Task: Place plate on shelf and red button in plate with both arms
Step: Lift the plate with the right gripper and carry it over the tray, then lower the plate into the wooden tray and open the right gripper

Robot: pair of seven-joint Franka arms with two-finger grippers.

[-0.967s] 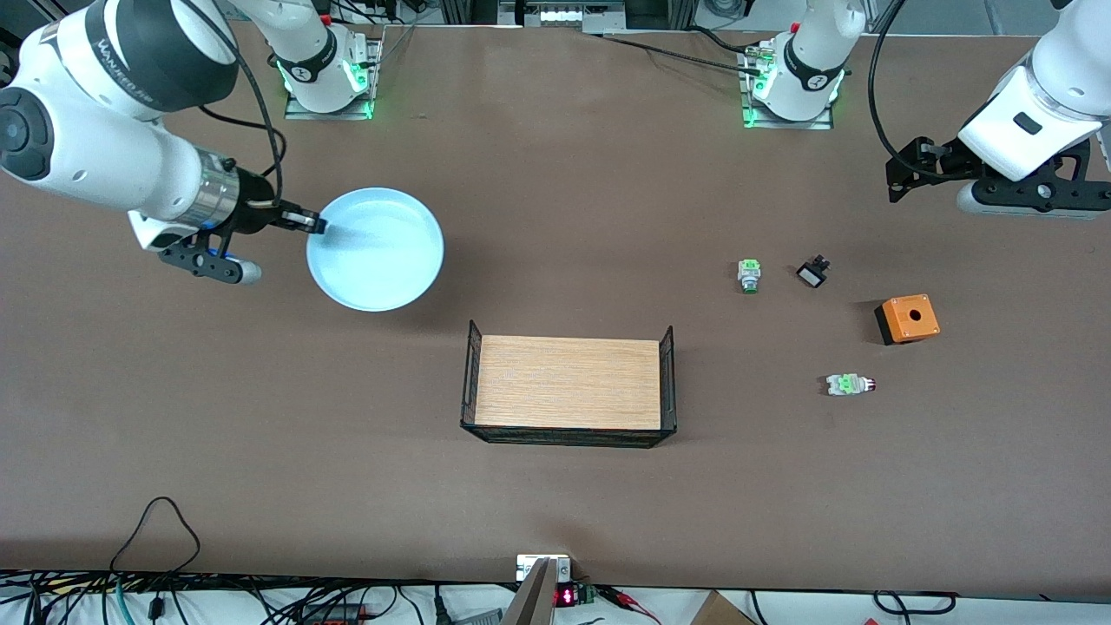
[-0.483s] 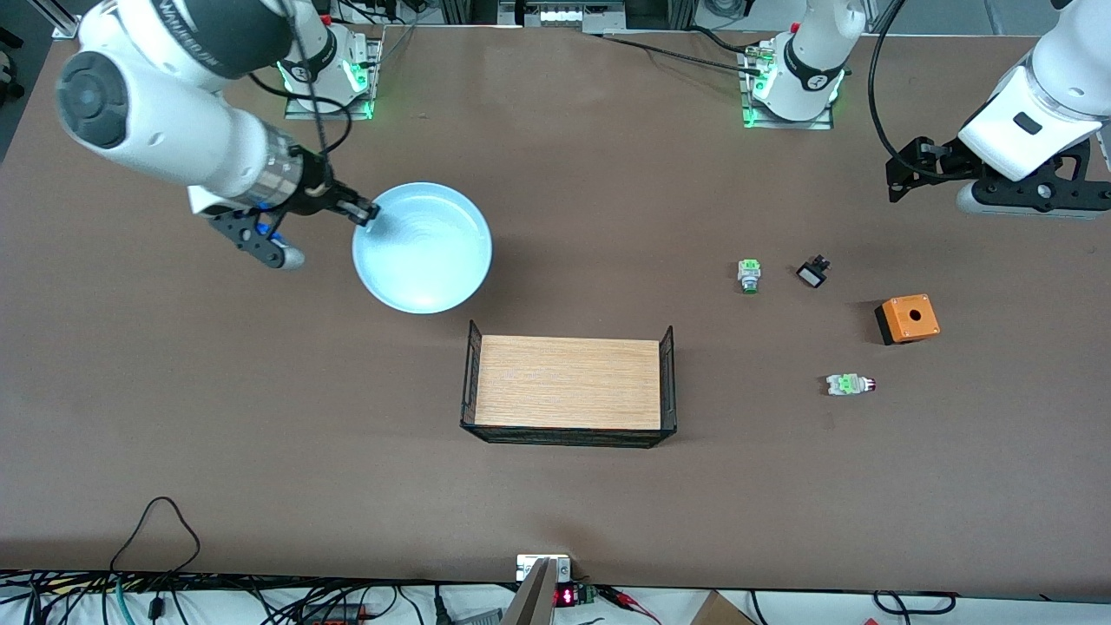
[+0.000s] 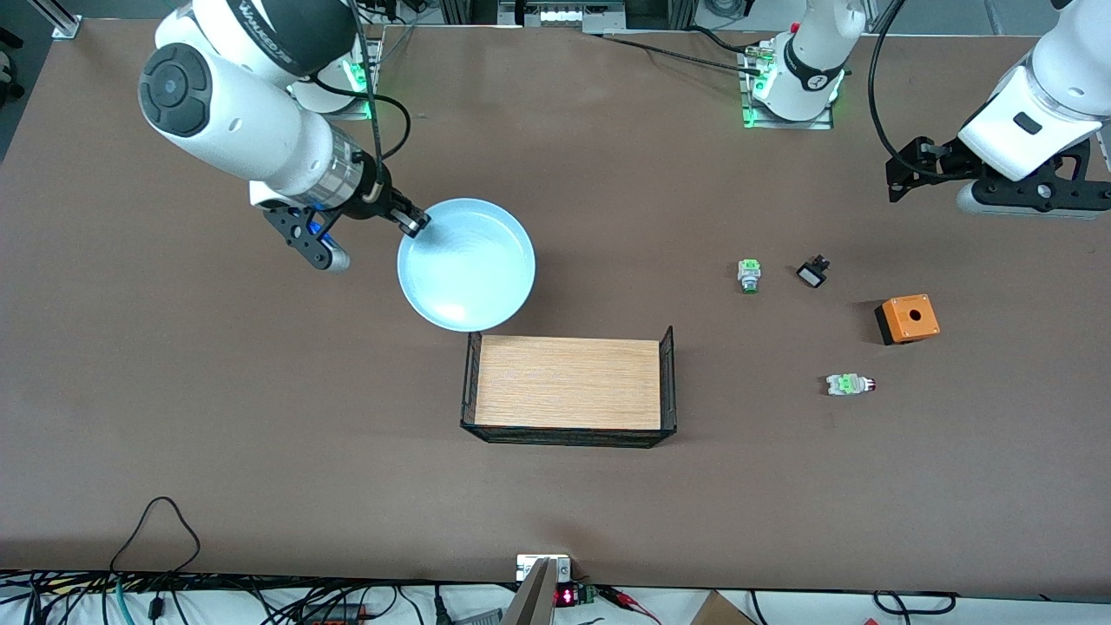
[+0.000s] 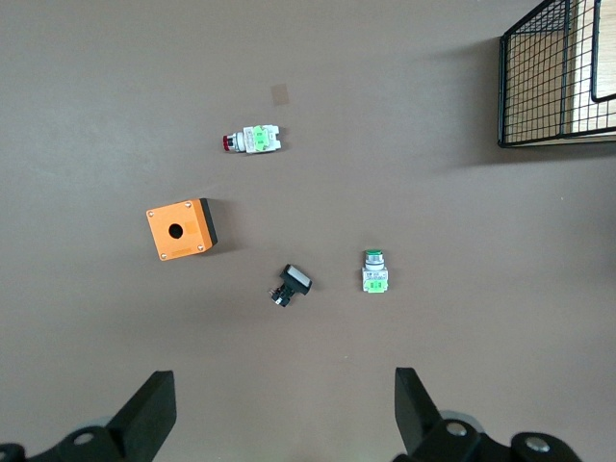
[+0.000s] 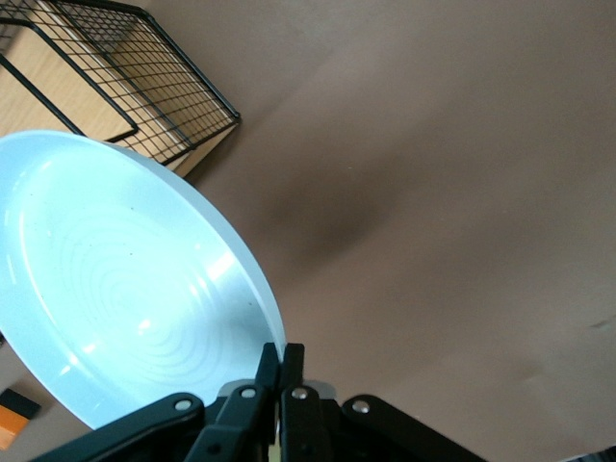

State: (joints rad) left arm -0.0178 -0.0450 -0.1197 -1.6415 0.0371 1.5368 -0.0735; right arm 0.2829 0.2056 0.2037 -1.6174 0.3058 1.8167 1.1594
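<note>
Right gripper, front view: the right gripper pinched the rim of the plate at about its 10 o'clock and held it in the air, its 6 o'clock rim just over the rack.
Left gripper, front view: the left gripper waited over the left arm's end of the table; the red button lay at about its 7 o'clock, long axis 3 to 9, much closer to this arm.
Left wrist view: fingers were spread wide, nothing between them; red button apart from the orange box.
Right wrist view: fingers were pressed together on the plate rim, with the rack close past the plate's edge.
</note>
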